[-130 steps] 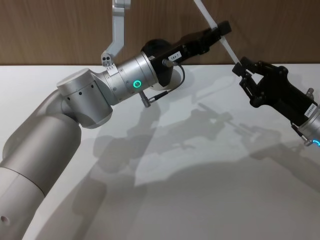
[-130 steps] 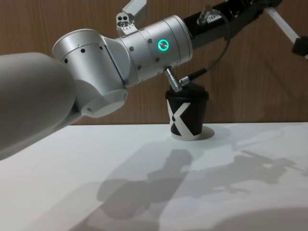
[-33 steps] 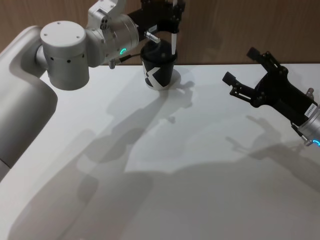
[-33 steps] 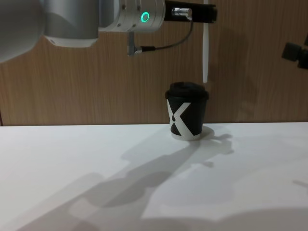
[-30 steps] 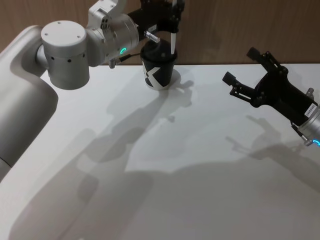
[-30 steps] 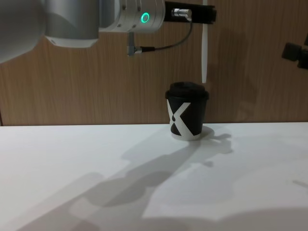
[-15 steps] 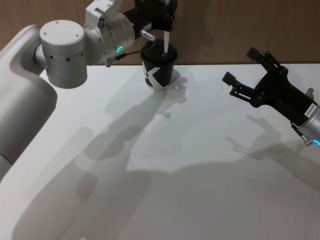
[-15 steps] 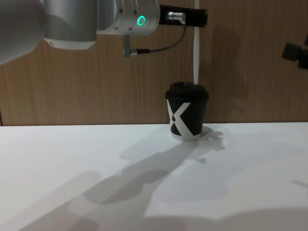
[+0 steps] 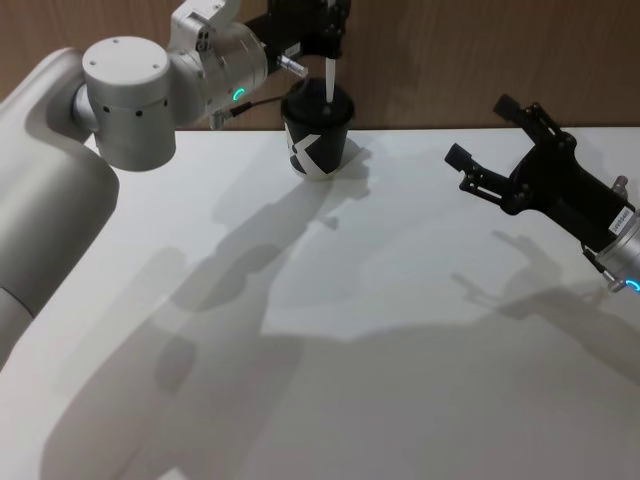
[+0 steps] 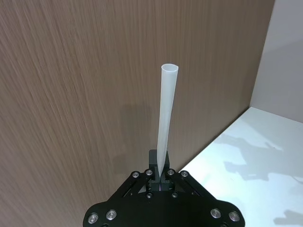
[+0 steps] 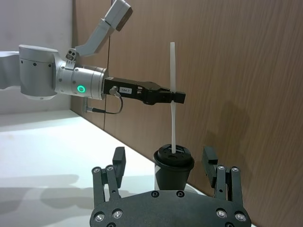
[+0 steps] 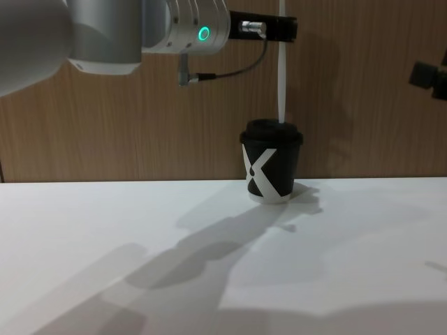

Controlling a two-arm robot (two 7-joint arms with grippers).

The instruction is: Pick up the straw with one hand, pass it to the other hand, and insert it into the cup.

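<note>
straw [image 12: 281,84]: white | cup [image 12: 279,167]: black, white X, white base | table [image 12: 349,265]: white | wall [image 12: 105,132]: brown woodgrain

The black cup [image 12: 272,167], with a white X, sits upright on the counter [image 12: 349,265]. The thin white straw [image 12: 281,77] stands straight up, its bottom tip at the cup's lid.

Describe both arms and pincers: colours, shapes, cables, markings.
Left arm: thick silver-grey round segments, a glowing green ring, a thin black cable. Left pincer: slim, black, with a small white label. Right pincer: black, jointed links with silver screws, joined to a silver wrist with a blue-green light.
</note>
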